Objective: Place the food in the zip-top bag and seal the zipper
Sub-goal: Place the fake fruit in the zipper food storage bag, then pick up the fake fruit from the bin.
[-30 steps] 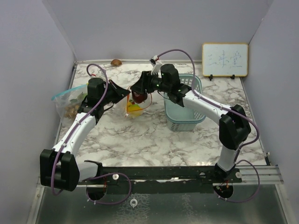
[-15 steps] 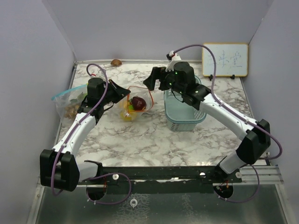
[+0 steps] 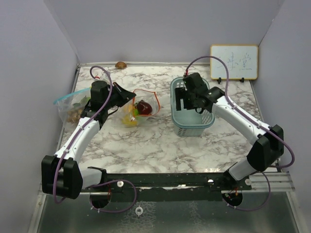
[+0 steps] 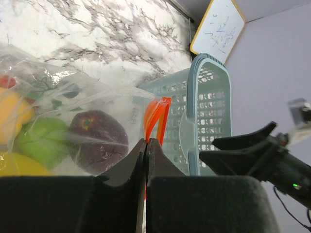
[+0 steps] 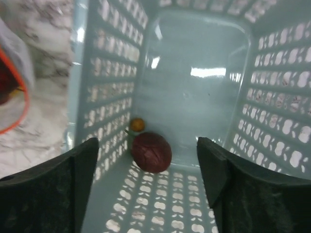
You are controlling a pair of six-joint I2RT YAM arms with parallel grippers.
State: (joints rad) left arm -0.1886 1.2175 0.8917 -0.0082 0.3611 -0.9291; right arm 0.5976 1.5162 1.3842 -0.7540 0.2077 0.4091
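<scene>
Left gripper [image 4: 146, 145] is pressed together, pinching the orange zipper strip [image 4: 156, 116] of the zip-top bag [image 4: 73, 92]. The bag lies on the marble table [image 3: 146, 141] and holds a dark red fruit [image 4: 97, 141], a green fruit [image 4: 41, 143] and yellow pieces [image 4: 12, 114]. Right gripper [image 5: 148, 144], fingers spread and holding nothing, hangs over the teal basket [image 3: 192, 127] at the bag's 3 o'clock; on the basket floor lie a dark red-brown piece [image 5: 151, 152] and, just beside it at its 11 o'clock, a small orange piece [image 5: 137, 124].
</scene>
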